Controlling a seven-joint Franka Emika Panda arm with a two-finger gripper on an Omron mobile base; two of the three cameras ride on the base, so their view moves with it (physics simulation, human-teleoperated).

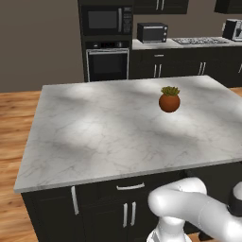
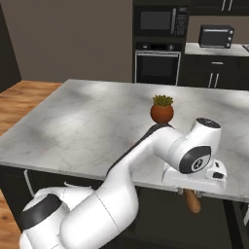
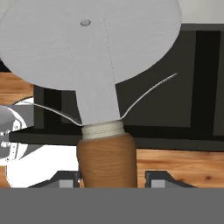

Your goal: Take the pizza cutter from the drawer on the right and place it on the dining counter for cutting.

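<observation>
here, by label:
gripper (image 3: pixel 107 186): its two dark finger tips stand low in the hand view, one on each side of the brown handle, closed in on it and holding it; jaws partly apart, as wide as the handle is thick.
pizza cutter (image 3: pixel 94 52): held in the gripper. in the hand view the round silver-grey wheel is large at the top, a flat metal neck runs down to a pale collar, then the brown wooden handle goes down between the finger tips. two thin curved guard wings spread from the neck to either side.
cutter from the right base view: the wooden handle end (image 2: pixel 191 201) pokes down below the white hand, just under the front edge of the marble top, in front of the dark cabinet face.
arm (image 2: pixel 160 146): bent up from the lower left of the right base view, wrist lying level along the near edge of the island; in the left base view its white elbow curves at the lower right.
island (image 1: pixel 104 132): marble top, sinkless, on near-black cabinets with silver handles.
potted plant (image 1: pixel 169 99): small round terracotta pot with green leaves, standing upright on the island, well apart from the hand.
drawer: cannot tell which front it is.
background: wall oven (image 1: pixel 108 64) with a microwave above it, a toaster oven (image 1: pixel 152 32) on the far counter, wood floor (image 1: pixel 14 123) to the side.
</observation>
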